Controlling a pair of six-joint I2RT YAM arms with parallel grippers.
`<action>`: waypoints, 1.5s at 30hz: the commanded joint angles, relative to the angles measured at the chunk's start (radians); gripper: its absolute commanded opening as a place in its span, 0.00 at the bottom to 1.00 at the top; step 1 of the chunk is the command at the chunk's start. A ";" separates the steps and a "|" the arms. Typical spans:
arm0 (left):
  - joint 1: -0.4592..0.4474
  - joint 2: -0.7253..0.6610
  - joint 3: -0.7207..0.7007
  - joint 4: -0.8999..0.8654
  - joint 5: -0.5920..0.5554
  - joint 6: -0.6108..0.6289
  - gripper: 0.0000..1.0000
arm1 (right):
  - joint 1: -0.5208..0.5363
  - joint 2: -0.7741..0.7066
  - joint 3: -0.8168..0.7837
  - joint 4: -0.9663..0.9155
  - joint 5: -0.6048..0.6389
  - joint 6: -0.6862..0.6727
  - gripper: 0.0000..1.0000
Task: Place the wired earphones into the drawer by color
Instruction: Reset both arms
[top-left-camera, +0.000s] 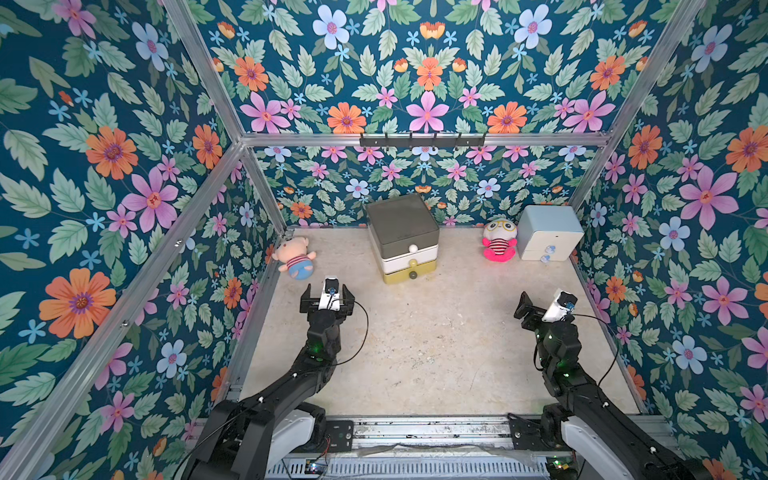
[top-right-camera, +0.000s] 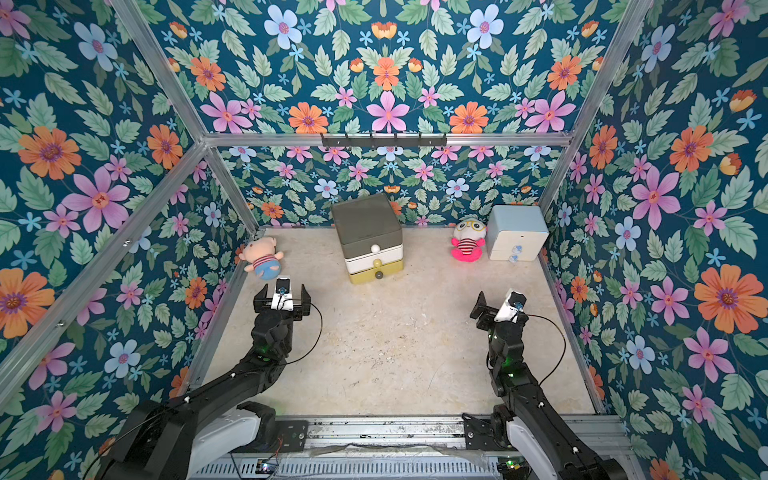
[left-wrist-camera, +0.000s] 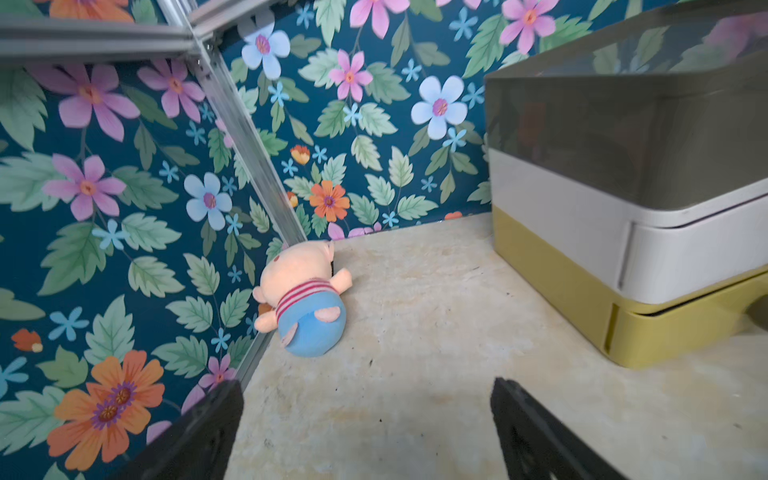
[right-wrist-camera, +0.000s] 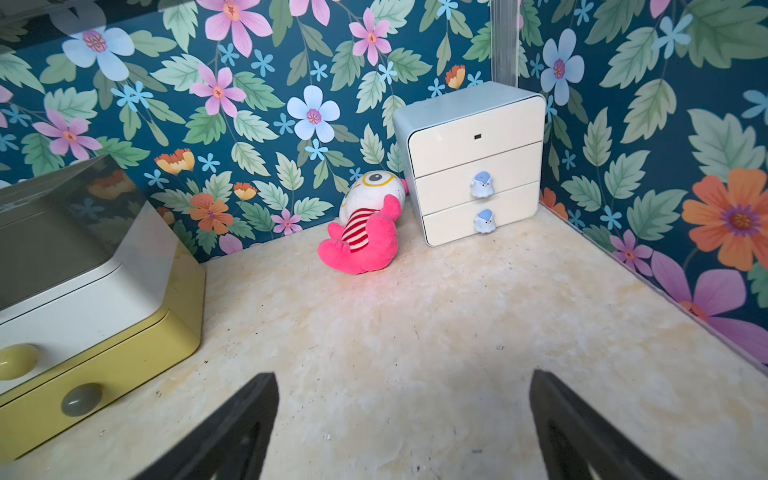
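Beige marbled tabletop (top-left-camera: 436, 353) fills most of what we get here, boxed in by loud floral walls (top-left-camera: 124, 174). We can't find the wired earphones in any view, so we can't tell where they are. Maybe there's a faint reddish tint behind the smoked grey tier in the left wrist view, but we really can't make it out.

The drawer stack (top-left-camera: 405, 249) sits far centre, up against the back wall. It has a grey tier (top-left-camera: 401, 224) on top, a white tier (top-left-camera: 424, 252) in the middle and a yellow tier (top-left-camera: 428, 269) at the bottom, each with a round knob, and all three look pushed in.

Far left, a pig plush (top-left-camera: 296, 258) in a striped shirt lies on its side by the wall. Far right, a pink plush (top-left-camera: 498, 245) with big glasses sits just beside a pale blue cabinet (top-left-camera: 548, 235), whose two lower drawers are closed.

The left gripper (top-left-camera: 327, 296) hangs over the table, near the pig and to the left of the stack, jaws spread wide with nothing between them. The right gripper (right-wrist-camera: 403, 428) is over on the right side, well apart from both cabinets, jaws likewise wide apart and holding nothing.
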 joint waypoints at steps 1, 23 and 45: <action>0.092 0.089 0.006 0.097 0.192 -0.099 0.99 | -0.007 0.005 0.000 0.074 -0.039 -0.007 0.99; 0.303 0.473 0.042 0.341 0.462 -0.223 0.99 | -0.162 0.332 -0.003 0.429 -0.103 -0.117 0.99; 0.285 0.474 0.047 0.332 0.435 -0.215 0.99 | -0.223 0.682 -0.015 0.767 -0.135 -0.123 0.99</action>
